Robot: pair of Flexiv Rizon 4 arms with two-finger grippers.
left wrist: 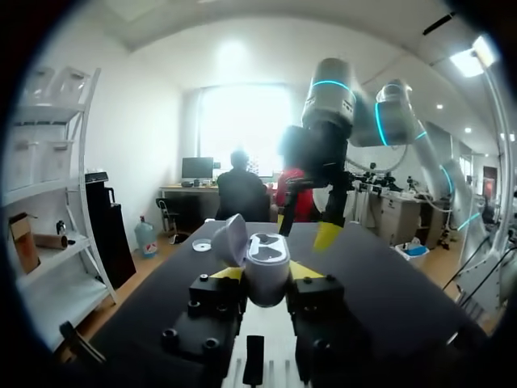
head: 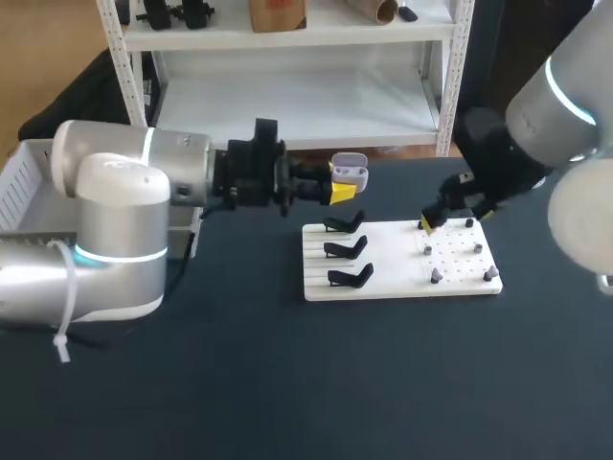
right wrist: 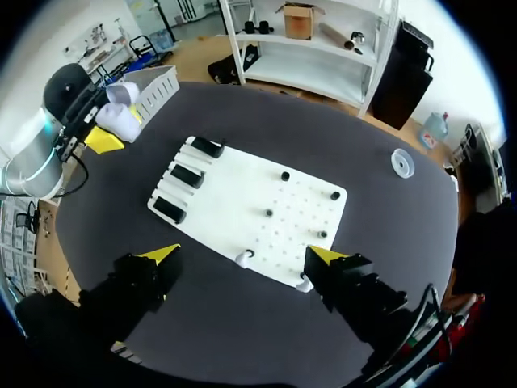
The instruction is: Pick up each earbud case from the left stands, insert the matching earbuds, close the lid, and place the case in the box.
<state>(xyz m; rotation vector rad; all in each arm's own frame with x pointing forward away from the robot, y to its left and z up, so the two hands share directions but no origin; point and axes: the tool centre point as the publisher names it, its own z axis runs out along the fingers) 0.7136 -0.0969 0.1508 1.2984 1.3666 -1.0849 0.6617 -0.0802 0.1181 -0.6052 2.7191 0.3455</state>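
Well, the left pincer (head: 341,189) is clamped on the earbud case (head: 351,172). The white case sits right between the two yellow tips, one tip pressing on each side. It is up in the air, above the table (head: 287,383), near the far left corner of the white board (head: 393,283). In the left wrist view, the case (left wrist: 267,257) is squeezed in the pincer (left wrist: 266,275). Its lid (left wrist: 229,240) is open and tipped back to one side.

Three black stands (head: 347,249) sit in a row on the left part of the board. Small pegs (head: 436,276) stand on the right part.

The right pincer (head: 433,218) hangs over the far right part of the board. Its fingers are wide apart and hold nothing. In the right wrist view, the pincer (right wrist: 244,257) is above the near edge of the board (right wrist: 242,182), with a yellow tip off to each side. The case (right wrist: 119,115) is well apart from this pincer, past the stands (right wrist: 186,175).

The white box (right wrist: 155,83) sits at the table's edge, just beside the left arm. A small clear round dish (right wrist: 401,162) lies on the table away from the board.
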